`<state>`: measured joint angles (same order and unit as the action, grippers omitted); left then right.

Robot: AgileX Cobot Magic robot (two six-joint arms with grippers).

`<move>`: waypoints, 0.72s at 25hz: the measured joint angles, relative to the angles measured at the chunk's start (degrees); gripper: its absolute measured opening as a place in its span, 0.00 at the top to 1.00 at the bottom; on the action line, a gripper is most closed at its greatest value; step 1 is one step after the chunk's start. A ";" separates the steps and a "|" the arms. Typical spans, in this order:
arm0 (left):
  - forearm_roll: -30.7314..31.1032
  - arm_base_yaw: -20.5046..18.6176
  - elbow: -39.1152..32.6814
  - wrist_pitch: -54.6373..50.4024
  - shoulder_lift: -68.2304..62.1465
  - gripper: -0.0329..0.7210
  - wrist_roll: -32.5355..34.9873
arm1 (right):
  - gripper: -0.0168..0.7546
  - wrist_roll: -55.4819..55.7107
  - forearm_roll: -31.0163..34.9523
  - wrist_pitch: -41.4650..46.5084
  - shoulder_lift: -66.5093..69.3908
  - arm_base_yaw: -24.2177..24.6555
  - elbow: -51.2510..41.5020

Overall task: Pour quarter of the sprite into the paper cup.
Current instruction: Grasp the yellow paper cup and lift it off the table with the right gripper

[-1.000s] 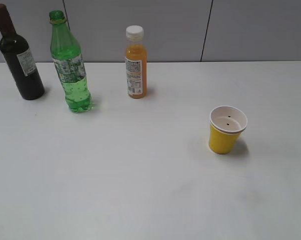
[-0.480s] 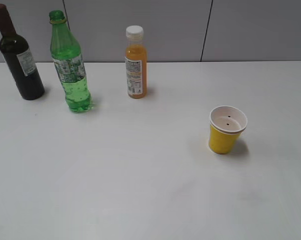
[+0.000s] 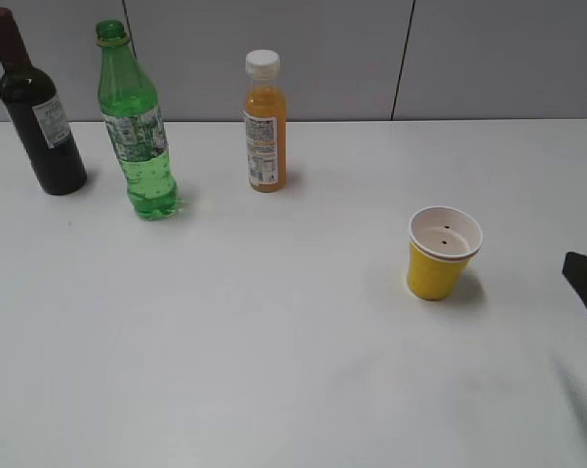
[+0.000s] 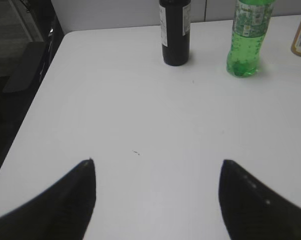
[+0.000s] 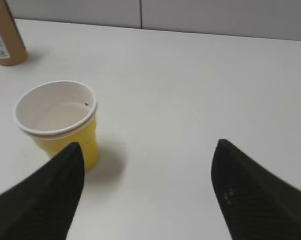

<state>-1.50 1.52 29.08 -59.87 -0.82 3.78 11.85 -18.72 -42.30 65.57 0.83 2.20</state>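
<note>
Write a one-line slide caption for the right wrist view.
Open right gripper hovering over the white table, with the small yellow paper cup standing upright and empty by its left fingertip.

A plain white surface (image 3: 274, 370) fills most of the exterior view. Behind it runs a grey panelled wall (image 3: 489, 58) with thin dark seams. Left of the surface, the floor (image 4: 10, 30) lies dim in the left wrist view.
</note>
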 joint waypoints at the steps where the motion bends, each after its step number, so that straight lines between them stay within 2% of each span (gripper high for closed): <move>1: 0.00 0.00 0.00 0.00 0.00 0.18 0.00 | 0.21 0.68 -1.62 -1.76 1.65 0.00 -0.06; 6: 0.00 0.00 0.00 0.00 0.00 0.18 0.00 | 0.21 1.84 -6.00 -8.34 9.00 0.00 -0.17; 10: 0.00 0.00 0.00 0.00 0.00 0.18 0.00 | 0.13 2.20 -9.23 -13.26 13.75 0.00 -0.12; 18: 0.00 0.00 0.00 0.00 0.00 0.18 0.00 | 0.10 -1.67 -9.92 -22.12 23.28 0.00 0.30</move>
<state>-1.50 1.52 29.08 -59.87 -0.82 3.78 10.18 -28.65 -64.43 88.84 0.83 2.50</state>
